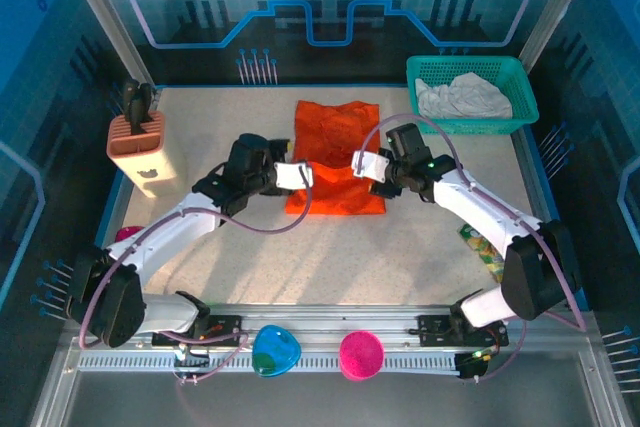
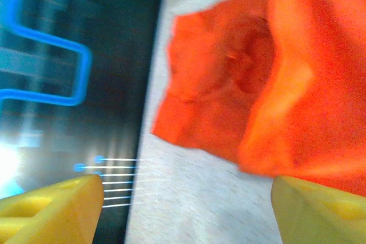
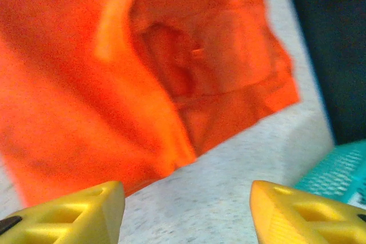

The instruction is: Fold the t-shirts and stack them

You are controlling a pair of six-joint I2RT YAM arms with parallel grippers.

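Top external shows the orange t-shirt (image 1: 337,137) lying partly folded on the counter (image 1: 400,247), the left hand (image 1: 303,175) and right hand (image 1: 362,162) over its side edges, both wide and empty. Next fold likely goes best by pinching matching corners together, level; the pale t-shirt (image 1: 462,97) lies in the basket (image 1: 523,97)

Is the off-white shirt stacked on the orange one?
No, the off-white shirt lies crumpled in the teal basket, apart from the orange shirt lying on the table.
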